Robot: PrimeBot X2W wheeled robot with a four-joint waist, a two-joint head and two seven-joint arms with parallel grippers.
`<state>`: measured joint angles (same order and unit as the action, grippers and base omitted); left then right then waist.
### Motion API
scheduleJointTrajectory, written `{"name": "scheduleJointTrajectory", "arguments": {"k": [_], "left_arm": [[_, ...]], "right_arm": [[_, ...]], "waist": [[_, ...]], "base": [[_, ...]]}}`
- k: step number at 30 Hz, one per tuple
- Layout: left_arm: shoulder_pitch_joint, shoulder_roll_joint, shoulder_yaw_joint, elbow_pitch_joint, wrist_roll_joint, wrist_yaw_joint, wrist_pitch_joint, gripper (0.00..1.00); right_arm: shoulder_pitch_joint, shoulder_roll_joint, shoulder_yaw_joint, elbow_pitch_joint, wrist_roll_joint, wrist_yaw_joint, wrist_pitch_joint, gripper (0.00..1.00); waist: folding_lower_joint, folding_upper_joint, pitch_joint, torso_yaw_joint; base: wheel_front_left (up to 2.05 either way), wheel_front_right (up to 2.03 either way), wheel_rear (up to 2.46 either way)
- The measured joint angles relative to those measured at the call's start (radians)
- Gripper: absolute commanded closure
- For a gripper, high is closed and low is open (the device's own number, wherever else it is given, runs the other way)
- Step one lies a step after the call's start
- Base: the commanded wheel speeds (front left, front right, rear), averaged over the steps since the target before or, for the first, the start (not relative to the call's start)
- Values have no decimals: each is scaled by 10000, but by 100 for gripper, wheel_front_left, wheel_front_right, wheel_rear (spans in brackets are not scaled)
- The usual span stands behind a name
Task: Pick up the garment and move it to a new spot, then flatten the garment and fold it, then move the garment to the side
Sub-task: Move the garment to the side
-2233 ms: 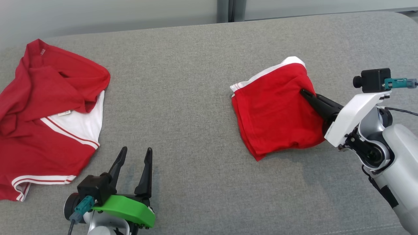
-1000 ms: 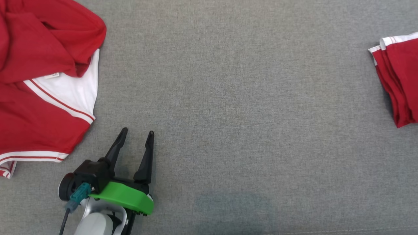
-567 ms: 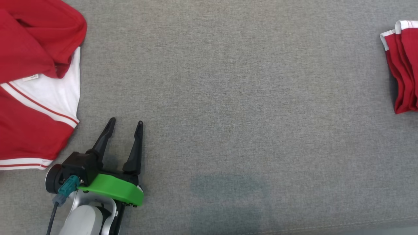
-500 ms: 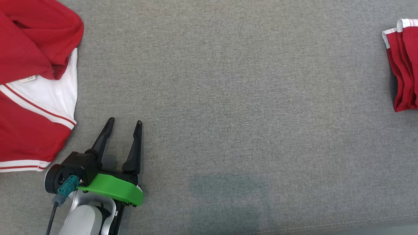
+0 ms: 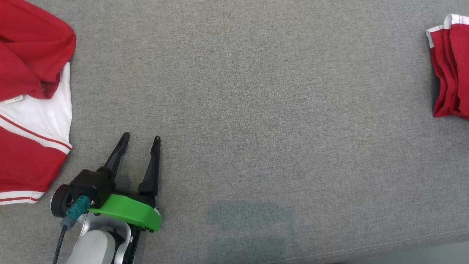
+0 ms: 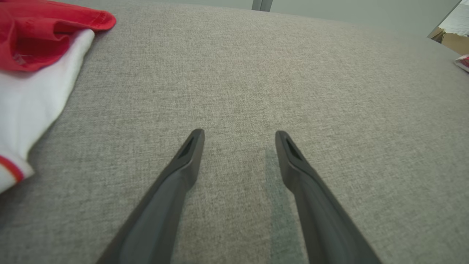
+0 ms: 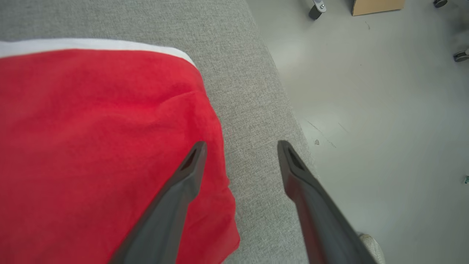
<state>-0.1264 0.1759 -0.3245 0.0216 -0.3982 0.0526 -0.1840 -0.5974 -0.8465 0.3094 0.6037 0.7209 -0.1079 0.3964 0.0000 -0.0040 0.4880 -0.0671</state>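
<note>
The folded red garment [image 5: 450,69] with white trim lies at the far right of the grey padded surface [image 5: 256,110], cut off by the head view's edge. In the right wrist view the garment [image 7: 91,146] lies flat close to the surface's side edge. My right gripper [image 7: 242,146] hovers open over the garment's right border, one finger above the red cloth and the other above bare grey fabric, holding nothing. My left gripper [image 5: 141,136] rests open and empty at the lower left, far from the folded garment, and the left wrist view shows this gripper [image 6: 239,132] over bare grey fabric.
A second, crumpled red and white garment [image 5: 29,110] sprawls at the left, just beside my left gripper; it is the cloth [image 6: 36,55] at the left wrist view's upper left. Beyond the surface's right edge is floor [image 7: 384,110] with a cardboard box [image 7: 377,5] and a caster [image 7: 317,10].
The head camera has swung down, shifting the whole picture. My right gripper, shut on the folded garment at first, now stands open above it. The left gripper has moved lower and a little sideways.
</note>
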Motion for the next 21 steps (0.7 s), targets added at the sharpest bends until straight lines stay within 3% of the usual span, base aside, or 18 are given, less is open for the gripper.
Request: {"name": "scheduleJointTrajectory", "arguments": {"k": [6, 13, 21], "left_arm": [[-10, -21, 12, 119, -6, 0, 25, 0], [-10, -61, 138, 441, -35, 0, -211, 0], [41, -84, 694, 991, -213, 12, -472, 0]], "right_arm": [[112, 176, -25, 134, -222, -8, -807, 0], [-229, 483, -238, -606, -826, -23, -2963, 0], [194, 1785, -226, -1505, -1181, -102, -5133, 0]], "waist": [[0, 0, -213, -68], [0, 0, -728, -150], [0, 0, -1566, -229]], "base": [[0, 0, 0], [0, 0, 0], [0, 0, 0]]}}
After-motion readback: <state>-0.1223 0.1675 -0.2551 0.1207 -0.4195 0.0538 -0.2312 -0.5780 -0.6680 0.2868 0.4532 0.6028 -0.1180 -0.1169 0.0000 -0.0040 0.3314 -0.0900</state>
